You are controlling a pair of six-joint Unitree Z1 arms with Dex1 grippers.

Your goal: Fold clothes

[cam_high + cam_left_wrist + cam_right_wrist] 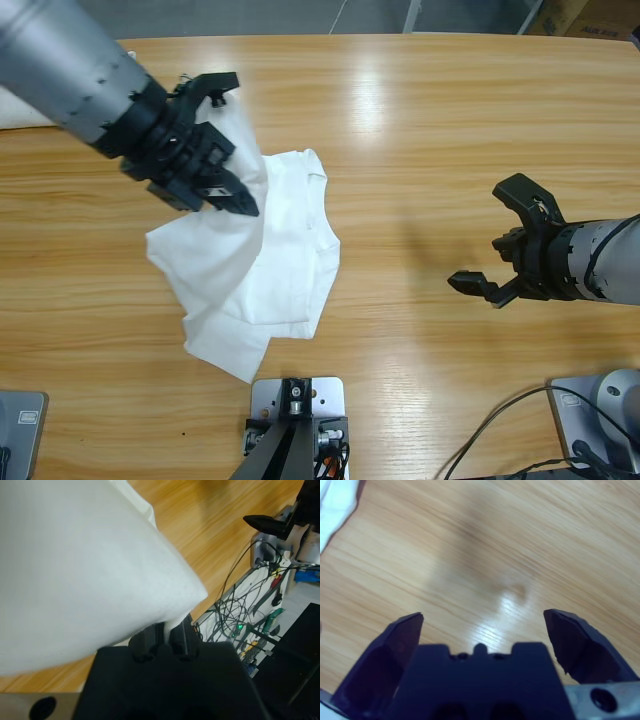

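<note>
White T-shirt in left gripper

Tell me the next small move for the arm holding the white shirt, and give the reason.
Probably carry the held edge rightward across the shirt and lower it. The left gripper is shut on a lifted fold of the white soft cotton T-shirt, whose remainder lies rumpled on the long wooden table. The right gripper hangs open over bare wood, apart from the cloth.
</note>
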